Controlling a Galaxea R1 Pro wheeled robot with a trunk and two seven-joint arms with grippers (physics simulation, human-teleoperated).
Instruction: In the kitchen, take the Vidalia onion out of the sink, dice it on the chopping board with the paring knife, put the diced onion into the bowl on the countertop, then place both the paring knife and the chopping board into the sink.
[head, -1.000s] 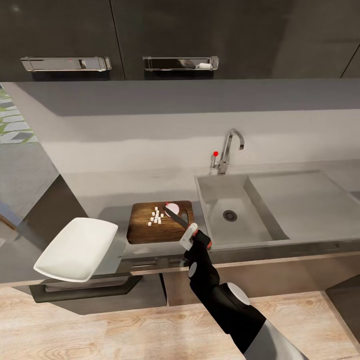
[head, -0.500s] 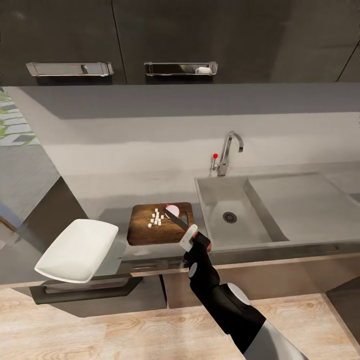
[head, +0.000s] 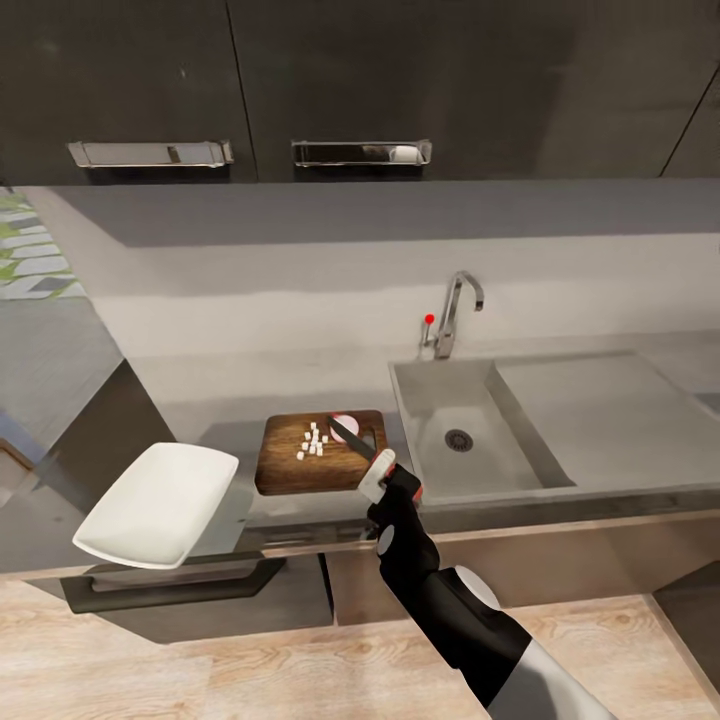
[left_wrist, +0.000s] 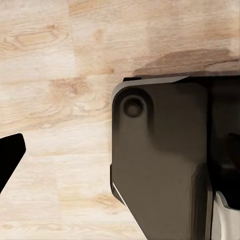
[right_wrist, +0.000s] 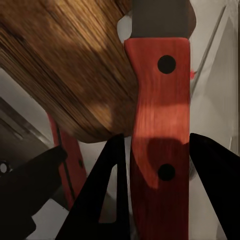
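Head view first: my right gripper (head: 385, 478) sits just below the middle of the frame, at the front edge of the countertop (head: 330, 375). It is clamped tight on the paring knife (head: 352, 436). The dark blade slants up and to the left over the chopping board (head: 315, 453).

The brown board lies flat on the grey counter, just left of the sink (head: 470, 430). On it sits a little pile of white diced onion (head: 313, 440), near the middle of the board. A bigger onion piece (head: 344, 421), white with a pink rim, rests at the board's top edge, touching the knife tip or just beside it; I cannot tell which.

The white bowl (head: 158, 503) is at the lower left of the frame, near the board. It hangs out past the counter's front edge. The sink basin has a round drain (head: 459, 439) in the middle. The chrome tap (head: 455, 310) with its red knob (head: 430, 319) stands behind it. Dark cabinets (head: 360, 80) run across the top of the frame.

From my right wrist, the knife's red handle (right_wrist: 160, 135) with two black dots runs between my black fingers (right_wrist: 112, 195). The wood grain of the board fills the upper left.

From my left wrist, I see pale wood floor (left_wrist: 55, 75) and a dark part of my own body (left_wrist: 160, 165). I cannot tell if my left hand is open or closed.
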